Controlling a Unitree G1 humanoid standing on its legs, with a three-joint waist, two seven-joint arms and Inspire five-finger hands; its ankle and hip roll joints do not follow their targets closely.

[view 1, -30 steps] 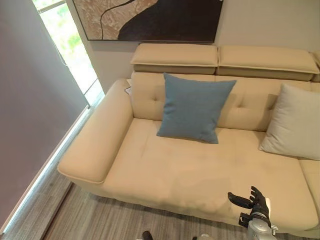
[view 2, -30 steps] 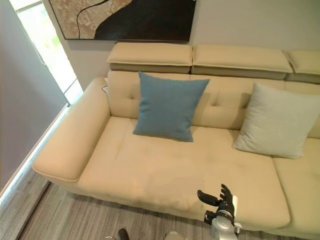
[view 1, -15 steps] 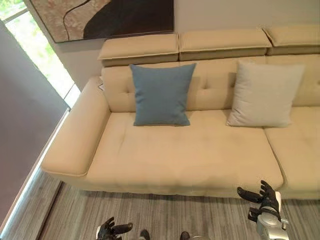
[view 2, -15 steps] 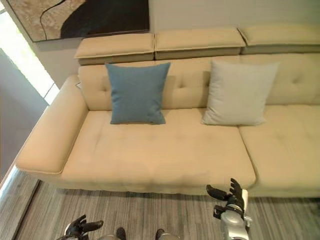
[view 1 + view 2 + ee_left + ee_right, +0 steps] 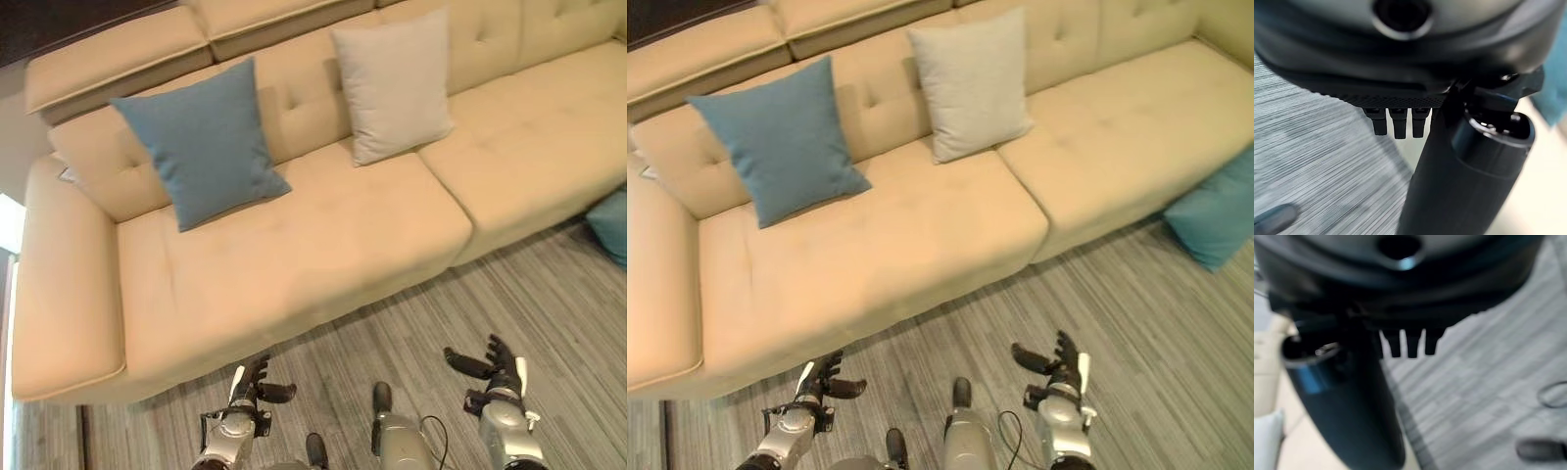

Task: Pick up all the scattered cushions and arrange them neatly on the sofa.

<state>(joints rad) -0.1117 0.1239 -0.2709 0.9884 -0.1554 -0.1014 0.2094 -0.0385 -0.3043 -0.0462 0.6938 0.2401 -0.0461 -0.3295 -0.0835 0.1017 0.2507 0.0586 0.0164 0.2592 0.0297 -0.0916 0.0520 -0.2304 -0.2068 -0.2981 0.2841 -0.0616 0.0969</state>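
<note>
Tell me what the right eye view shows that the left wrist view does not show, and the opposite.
Only the right eye view shows a pale grey square cushion leaning on the sofa's backrest, a teal cushion lying on the floor, and the right hand, fingers relaxed, empty. Only the left wrist view shows the left hand's straight fingertips close up. Both share the striped grey floor, the left hand and the beige sofa with a square blue fabric cushion.

Two silver-grey metal forearms, rounded and smooth. Dark jointed left hand [image 5: 253,382] with slim black fingers and a white cover along the back. Dark jointed right hand [image 5: 495,372] of the same build, back likewise white-covered. From the wrist views: glossy black housing, fine-ribbed dark edge, blunt black fingertips [image 5: 1399,123].
</note>
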